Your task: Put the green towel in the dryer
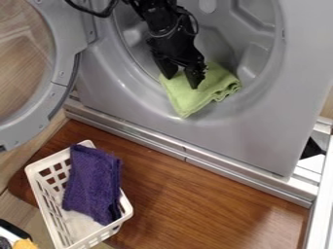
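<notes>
outside, brown wood point(189, 194) fronts the dryer point(296, 82); gripper point(182, 81) fingers parted at the green towel point(194, 99)

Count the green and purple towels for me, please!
2. The green towel is at the lower edge of the dryer's opening. The purple towel is in the white basket. More could be hidden underneath.

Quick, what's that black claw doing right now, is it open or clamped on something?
Gripper: open, its two fingers apart at the green towel; whether they touch it, I can't tell.
</notes>
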Controlling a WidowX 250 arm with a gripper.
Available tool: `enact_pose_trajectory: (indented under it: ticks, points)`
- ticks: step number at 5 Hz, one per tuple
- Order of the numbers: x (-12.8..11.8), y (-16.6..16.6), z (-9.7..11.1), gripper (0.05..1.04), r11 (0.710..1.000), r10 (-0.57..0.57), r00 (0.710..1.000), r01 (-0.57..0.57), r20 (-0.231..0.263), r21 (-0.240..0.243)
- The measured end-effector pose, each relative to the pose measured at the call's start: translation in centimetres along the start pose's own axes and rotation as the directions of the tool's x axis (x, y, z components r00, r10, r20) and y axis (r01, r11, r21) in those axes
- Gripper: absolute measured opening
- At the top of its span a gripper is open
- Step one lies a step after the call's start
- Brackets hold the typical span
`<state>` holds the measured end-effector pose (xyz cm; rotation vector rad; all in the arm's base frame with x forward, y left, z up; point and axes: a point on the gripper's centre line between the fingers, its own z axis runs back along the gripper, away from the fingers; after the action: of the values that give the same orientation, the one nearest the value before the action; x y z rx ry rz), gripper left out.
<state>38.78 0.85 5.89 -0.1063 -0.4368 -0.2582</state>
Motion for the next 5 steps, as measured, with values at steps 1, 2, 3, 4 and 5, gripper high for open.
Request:
enact_pose_trajectory:
  ticks: [1, 2, 3, 4, 5]
  points:
    - [-0.3, -0.6, 0.3, 1.004, 1.000, -0.016, 0.999, 0.015, -0.045, -0.017]
    - [-0.3, -1.3, 3.1, 1.001, 0.999, -0.047, 0.995, 0.048, -0.088, 0.006]
    - [-1.4, -2.6, 4.7, 1.001, 0.996, -0.092, 0.979, 0.092, -0.180, -0.005]
    - [-3.1, -4.6, 5.4, 1.001, 0.990, -0.143, 0.947, 0.141, -0.286, -0.027]
    - [-6.6, -6.4, 6.0, 1.001, 0.987, -0.157, 0.916, 0.154, -0.368, -0.038]
